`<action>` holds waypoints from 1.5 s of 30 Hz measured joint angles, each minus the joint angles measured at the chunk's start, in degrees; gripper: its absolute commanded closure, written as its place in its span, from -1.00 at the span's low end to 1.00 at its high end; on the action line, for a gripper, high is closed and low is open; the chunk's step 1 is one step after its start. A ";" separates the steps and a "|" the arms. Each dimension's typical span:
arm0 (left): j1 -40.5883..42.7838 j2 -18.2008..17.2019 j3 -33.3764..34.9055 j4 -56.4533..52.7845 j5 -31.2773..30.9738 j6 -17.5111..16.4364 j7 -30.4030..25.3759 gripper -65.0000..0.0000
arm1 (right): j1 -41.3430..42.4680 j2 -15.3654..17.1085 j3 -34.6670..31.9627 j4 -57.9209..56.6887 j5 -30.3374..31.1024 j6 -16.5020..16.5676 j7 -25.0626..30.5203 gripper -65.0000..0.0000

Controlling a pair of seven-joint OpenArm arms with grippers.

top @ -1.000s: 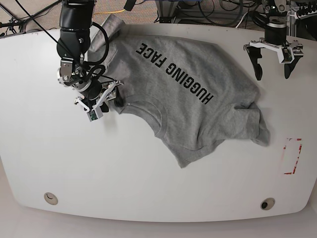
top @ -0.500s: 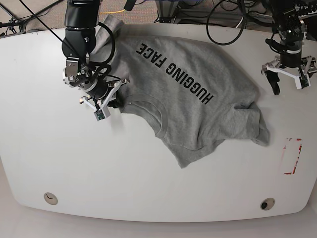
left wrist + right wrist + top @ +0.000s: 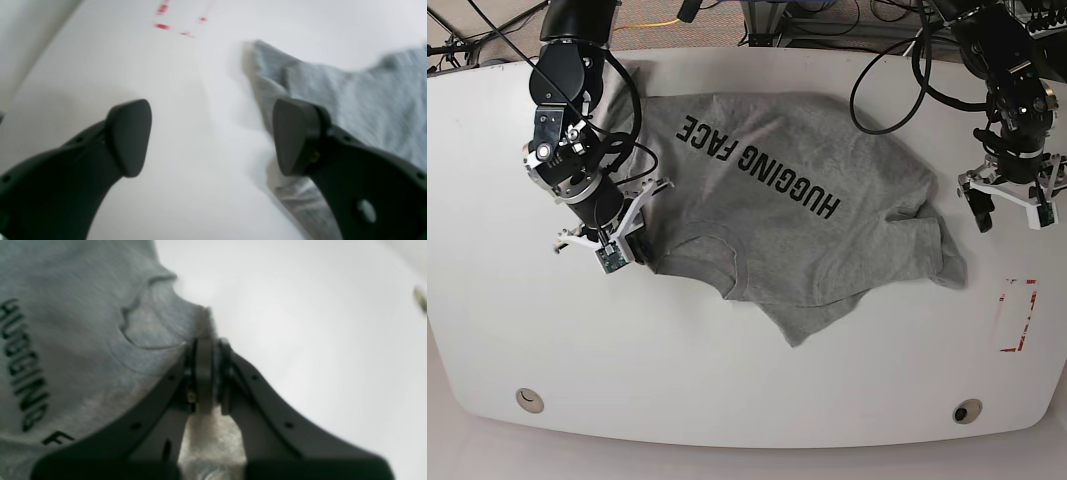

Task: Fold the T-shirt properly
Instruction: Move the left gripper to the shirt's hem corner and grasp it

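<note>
The grey T-shirt (image 3: 797, 210) lies crumpled on the white table (image 3: 727, 380), print side up, with "HUGGING FACE" running diagonally. My right gripper (image 3: 632, 250) is at the shirt's left edge near the neckline. The right wrist view shows this gripper (image 3: 206, 350) shut on a pinch of the T-shirt (image 3: 83, 340) beside the collar. My left gripper (image 3: 1010, 215) hangs open above bare table, just right of the shirt's bunched right end. In the left wrist view, the left gripper (image 3: 211, 136) holds nothing, and the T-shirt (image 3: 367, 100) lies beside its right finger.
Red tape marks (image 3: 1017, 315) sit on the table at the right, also showing as red marks (image 3: 161, 26) in the left wrist view. Two round holes (image 3: 529, 400) (image 3: 967, 411) lie near the front edge. Cables run behind the table's back edge.
My right gripper has shut on the shirt's edge and dragged it left and toward the front. The left arm has come forward, down beside the shirt's right end.
</note>
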State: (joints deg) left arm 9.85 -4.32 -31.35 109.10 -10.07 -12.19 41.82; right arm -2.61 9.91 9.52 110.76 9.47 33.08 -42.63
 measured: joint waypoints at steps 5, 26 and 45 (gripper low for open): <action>-2.10 0.02 -0.28 -0.92 -0.20 -4.17 1.90 -0.65 | 1.07 1.60 -0.07 4.96 0.87 0.20 0.44 1.00; -20.61 -0.07 1.42 -31.34 0.52 -3.52 1.62 -0.65 | 3.93 3.61 0.31 4.66 0.39 0.44 0.04 1.00; -30.99 0.02 1.64 -49.75 0.13 -3.76 -2.69 -0.11 | 3.89 3.56 2.91 4.63 0.20 0.39 -0.04 1.00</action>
State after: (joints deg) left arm -21.15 -4.29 -29.71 59.35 -9.93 -15.94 39.13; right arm 1.28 13.47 12.43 115.39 9.67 33.47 -42.68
